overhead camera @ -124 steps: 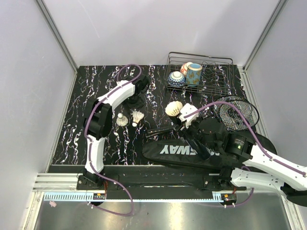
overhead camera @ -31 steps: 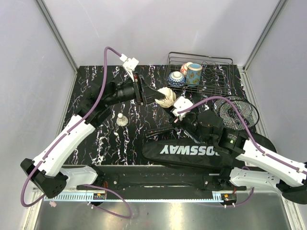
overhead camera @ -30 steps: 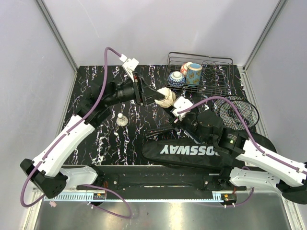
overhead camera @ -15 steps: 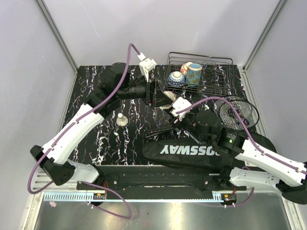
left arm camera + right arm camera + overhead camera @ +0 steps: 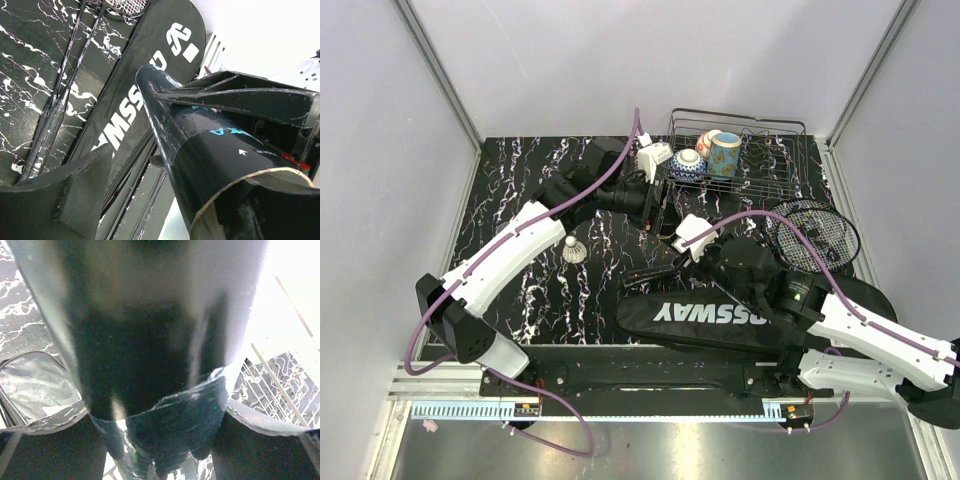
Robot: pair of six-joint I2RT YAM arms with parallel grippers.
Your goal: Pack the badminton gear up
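Tube held by my right gripper alone.
My right gripper clasps the tube. My left gripper is spread wide, with the tube's open mouth unclamped between its fingers.

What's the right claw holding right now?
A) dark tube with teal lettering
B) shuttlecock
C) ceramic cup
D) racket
A: in the right wrist view the right claw has a finger on each side of the tube, closed on it. The racket and a shuttlecock lie apart from it.
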